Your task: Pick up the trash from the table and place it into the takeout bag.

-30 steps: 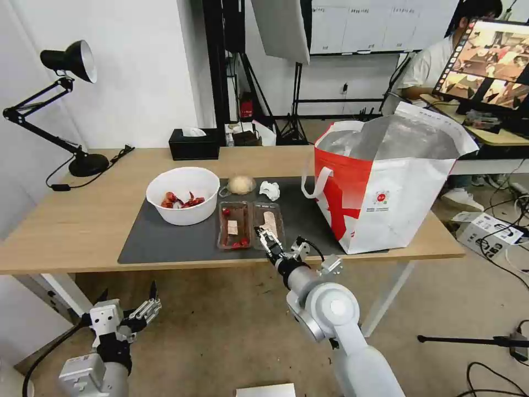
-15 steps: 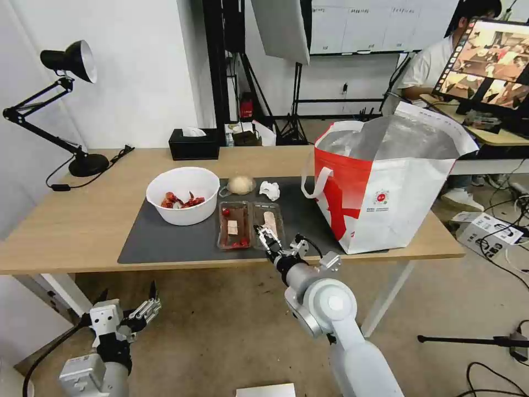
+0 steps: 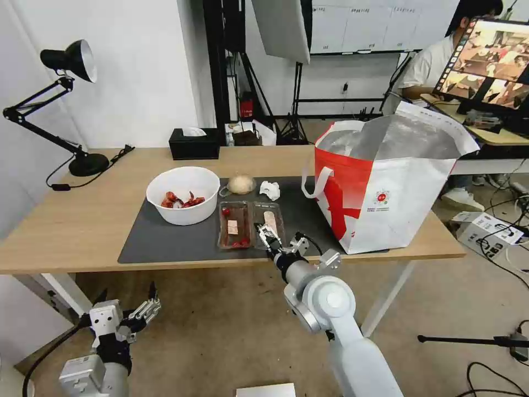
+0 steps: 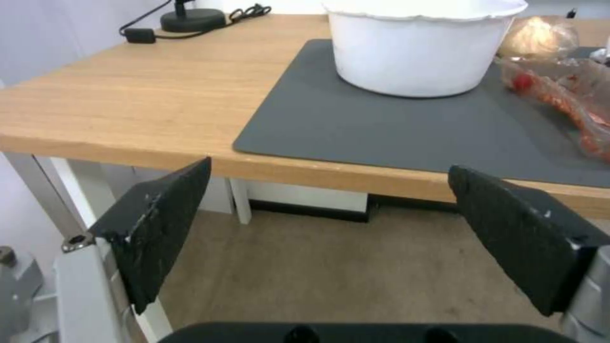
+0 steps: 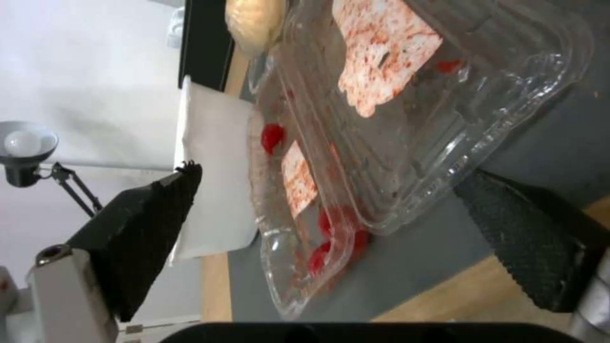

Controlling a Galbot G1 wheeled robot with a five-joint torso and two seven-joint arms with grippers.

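On the table (image 3: 71, 220), a dark mat (image 3: 165, 240) carries the trash: a white bowl (image 3: 183, 194) with red scraps, a clear two-compartment tray (image 3: 242, 223), a beige lump in plastic (image 3: 241, 184) and a crumpled white tissue (image 3: 270, 190). My right gripper (image 3: 266, 238) is open at the tray's near edge; in the right wrist view the tray (image 5: 407, 124) lies between its fingers (image 5: 152, 224) without being clamped. The white and red takeout bag (image 3: 386, 187) stands open at the table's right end. My left gripper (image 3: 144, 309) hangs open in front of the table's front edge, facing the bowl (image 4: 422, 45).
A black tissue box (image 3: 194, 143) sits at the table's back edge and a black desk lamp (image 3: 71, 105) at the back left. White table legs (image 3: 55, 292) stand near my left arm. A person sits at a desk with a monitor (image 3: 490, 60) behind the bag.
My right gripper has crept forward a little toward the tray's near edge. The left arm and the objects have not moved.
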